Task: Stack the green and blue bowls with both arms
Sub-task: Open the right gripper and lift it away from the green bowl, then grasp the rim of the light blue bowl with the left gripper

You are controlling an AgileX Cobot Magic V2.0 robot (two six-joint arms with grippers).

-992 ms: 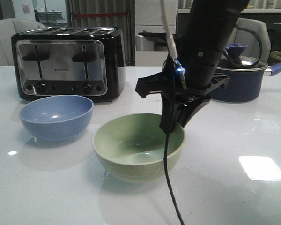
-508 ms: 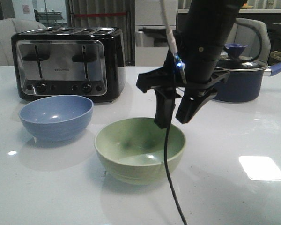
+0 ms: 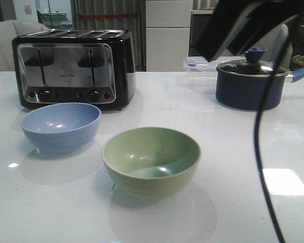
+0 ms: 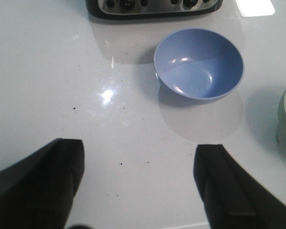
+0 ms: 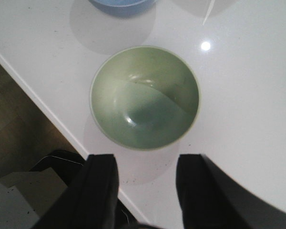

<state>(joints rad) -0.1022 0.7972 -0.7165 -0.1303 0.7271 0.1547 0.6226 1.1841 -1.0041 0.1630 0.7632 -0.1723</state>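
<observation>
green bowl (image 5: pixel 144 98) below parted right jaws — blue bowl (image 4: pixel 199 64) beyond spread left jaws

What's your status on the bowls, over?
Left gripper open, empty; right gripper open, empty. Green bowl and blue bowl apart on table, unstacked. Nothing between them.

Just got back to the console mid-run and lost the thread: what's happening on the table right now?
Nothing is held at this moment. The green bowl and the blue bowl sit apart on the white table, both upright and empty, not yet stacked. The right pincer is open and hangs above the green bowl; a second ago it was down at that bowl's rim, and it has since lifted away. The left pincer is open too, above bare table with the blue bowl ahead of it.
</observation>
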